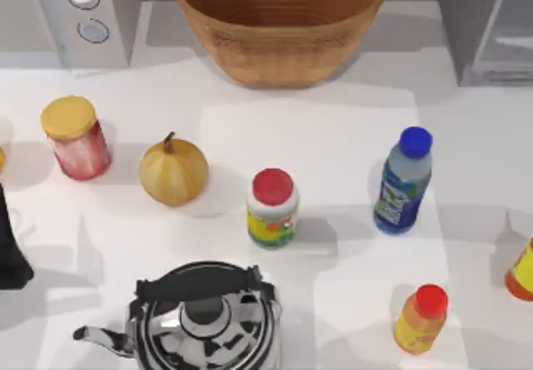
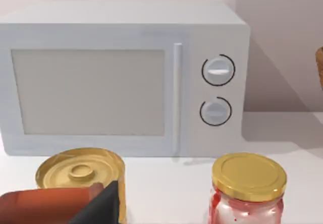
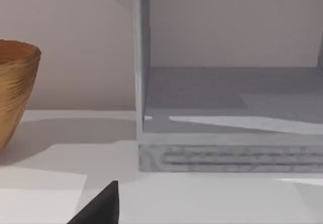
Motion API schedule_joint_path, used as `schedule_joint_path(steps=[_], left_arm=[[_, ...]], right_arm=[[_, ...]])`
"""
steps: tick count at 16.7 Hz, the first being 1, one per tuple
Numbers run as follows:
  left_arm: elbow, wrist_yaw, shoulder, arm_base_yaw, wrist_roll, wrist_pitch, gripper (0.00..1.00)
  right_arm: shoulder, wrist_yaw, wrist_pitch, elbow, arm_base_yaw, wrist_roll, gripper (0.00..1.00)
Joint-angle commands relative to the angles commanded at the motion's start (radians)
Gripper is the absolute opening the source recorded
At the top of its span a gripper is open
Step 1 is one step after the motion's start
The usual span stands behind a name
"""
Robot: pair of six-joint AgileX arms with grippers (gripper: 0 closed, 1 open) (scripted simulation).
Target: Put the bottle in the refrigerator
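The refrigerator [image 1: 487,24], at two o'clock, is seen open and bare inside; the bottle [image 1: 403,182] stands upright on the bench [image 1: 333,137]. The state of the jaws cannot be told.

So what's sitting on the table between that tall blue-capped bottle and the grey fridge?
Nothing. In the top view, only bare white table lies between the bottle and the refrigerator at the far right corner.

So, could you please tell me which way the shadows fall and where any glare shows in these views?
Top view: the bottle and red-lidded jar throw soft shadows toward the right; the kettle carries hard black-and-white reflections. Left wrist view: even light, a soft sheen on the gold jar lid. Right wrist view: a pale streak of light lies across the refrigerator floor, and the basket shades the table beside it.
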State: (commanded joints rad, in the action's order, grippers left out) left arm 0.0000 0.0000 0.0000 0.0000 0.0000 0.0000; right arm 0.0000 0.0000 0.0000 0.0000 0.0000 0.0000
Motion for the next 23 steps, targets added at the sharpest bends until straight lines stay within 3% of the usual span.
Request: schedule_joint_path(steps=[4,8,14,23], left_arm=[[0.000,0.000,0.000,0.000,0.000,0.000,1.00],[0.000,0.000,0.000,0.000,0.000,0.000,1.00],[0.000,0.000,0.000,0.000,0.000,0.000,1.00],[0.000,0.000,0.000,0.000,0.000,0.000,1.00]], right_arm=[[0.032,-0.021,0.022,0.009,0.010,-0.014,1.00],[0.222,-0.118,0.153,0.048,0.056,-0.072,1.00],[0.749,-0.302,0.501,0.142,0.112,-0.160,1.00],[1.480,-0.492,0.959,0.237,0.157,-0.195,1.00]])
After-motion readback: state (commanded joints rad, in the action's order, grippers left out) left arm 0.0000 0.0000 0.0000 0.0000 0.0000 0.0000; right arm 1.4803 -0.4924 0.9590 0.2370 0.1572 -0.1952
